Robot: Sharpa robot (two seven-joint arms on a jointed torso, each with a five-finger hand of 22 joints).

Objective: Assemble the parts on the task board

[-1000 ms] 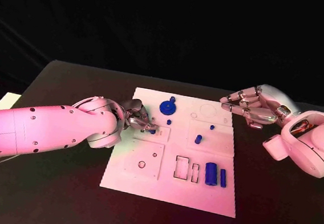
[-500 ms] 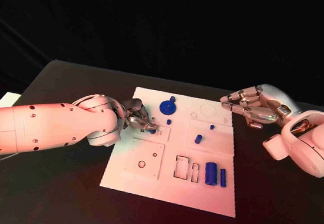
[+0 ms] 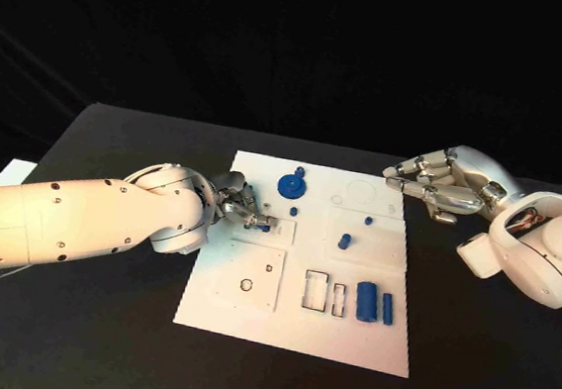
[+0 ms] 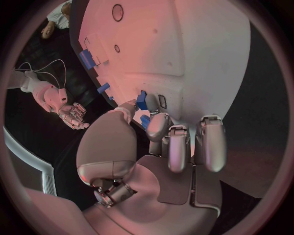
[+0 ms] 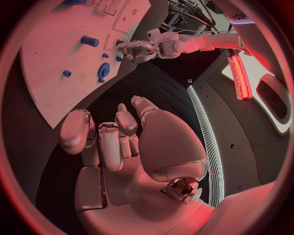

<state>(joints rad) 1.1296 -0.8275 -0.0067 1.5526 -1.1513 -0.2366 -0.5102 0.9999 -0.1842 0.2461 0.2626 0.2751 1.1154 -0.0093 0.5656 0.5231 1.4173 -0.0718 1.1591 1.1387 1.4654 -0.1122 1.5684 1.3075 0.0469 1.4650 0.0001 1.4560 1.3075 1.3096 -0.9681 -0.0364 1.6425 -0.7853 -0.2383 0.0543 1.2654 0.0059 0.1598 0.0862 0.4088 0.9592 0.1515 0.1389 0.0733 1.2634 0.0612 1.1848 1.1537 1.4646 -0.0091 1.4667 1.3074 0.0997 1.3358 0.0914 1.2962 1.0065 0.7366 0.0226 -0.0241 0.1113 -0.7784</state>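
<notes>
The white task board lies in the middle of the black table. My left hand rests over its left edge and pinches a small blue part between thumb and finger, just above the board. On the board lie a blue gear, a short peg, a cylinder and a bar. My right hand hovers off the board's far right corner, fingers loosely bent and holding nothing; in the right wrist view the hand is bare.
Rectangular cut-outs and a square plate with a hole mark the board's near half. Black table spreads to the right of the board. Pale paper sheets lie at the table's left edge.
</notes>
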